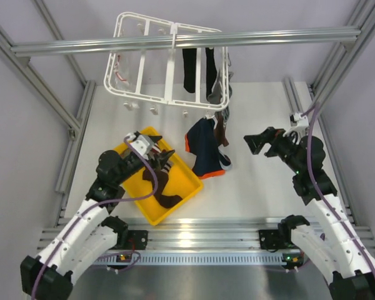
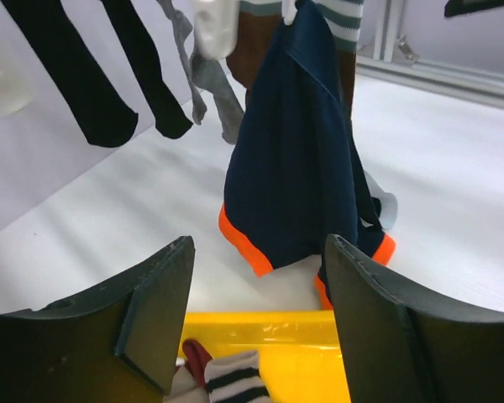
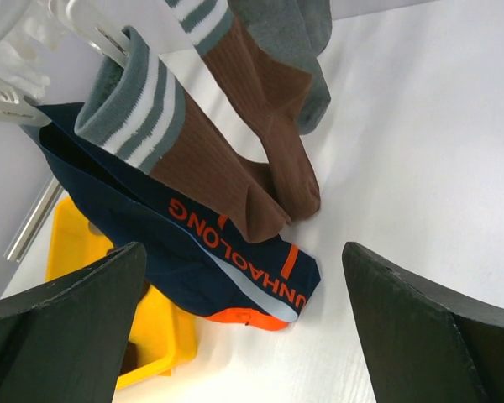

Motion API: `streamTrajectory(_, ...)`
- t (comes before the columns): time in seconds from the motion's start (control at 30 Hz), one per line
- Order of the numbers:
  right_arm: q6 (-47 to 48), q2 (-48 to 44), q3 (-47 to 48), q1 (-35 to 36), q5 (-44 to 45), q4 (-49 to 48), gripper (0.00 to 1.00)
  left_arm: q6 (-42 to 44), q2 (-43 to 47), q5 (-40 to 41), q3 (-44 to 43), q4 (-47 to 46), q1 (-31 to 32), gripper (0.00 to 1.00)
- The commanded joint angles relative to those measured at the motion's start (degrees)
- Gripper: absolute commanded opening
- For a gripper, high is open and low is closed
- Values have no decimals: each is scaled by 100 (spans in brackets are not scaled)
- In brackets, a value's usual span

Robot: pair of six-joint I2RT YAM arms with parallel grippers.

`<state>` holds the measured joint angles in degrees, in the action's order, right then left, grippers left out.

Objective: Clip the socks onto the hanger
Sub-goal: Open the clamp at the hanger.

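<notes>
**A:** What's on the left?

**B:** The left gripper (image 1: pixel 165 156) hovers over the shallow yellow plastic tray (image 1: pixel 186 178). Its jaws are apart and nothing is pinched. A black-and-white striped sock (image 2: pixel 231 376) lies just beneath them, next to a dark brown sock (image 1: pixel 162 187). I'd drop straight down, take one sock by the cuff only, and lift clear of the tray wall before swinging.

**A:** And the hanger?

**B:** The white plastic drying frame (image 1: pixel 131 56) hangs tilted from the aluminium crossbar (image 1: pixel 269 39). Black socks (image 1: pixel 197 69) and brown socks with striped cuffs (image 3: pixel 235 159) are clipped on its right half. The left half looks free, so aim there.

**A:** Obstacles?

**B:** The navy boxer garment with orange trim (image 1: pixel 204 149) dangles low, above the white table (image 1: pixel 256 200) just beside the tray. Pass to its left.

**A:** Right side?

**B:** The right gripper (image 1: pixel 253 144) is spread wide and empty, near the hanging socks. There's open table around it.
</notes>
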<state>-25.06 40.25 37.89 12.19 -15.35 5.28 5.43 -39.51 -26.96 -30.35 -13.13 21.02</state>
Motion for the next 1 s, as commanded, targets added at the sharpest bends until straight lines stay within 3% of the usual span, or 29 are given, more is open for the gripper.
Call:
streamTrajectory(0.0,185,114,509,-58,15,-308,100,950,-469,1792,-270,-989,1137,68)
streamTrajectory(0.17,221,316,711,-58,59,-220,100,960,-1233,3292,-603,-1684,2142,68)
streamTrajectory(0.43,177,475,711,-58,138,-343,100,144,-2043,4978,-1464,-1791,2416,69)
streamTrajectory(0.8,168,686,711,-58,173,-475,100,-192,-2430,4910,-1640,-2018,2460,70)
streamTrajectory(0.97,142,686,676,-41,-204,-825,100,-226,-2518,4832,-1632,-2229,2469,70)
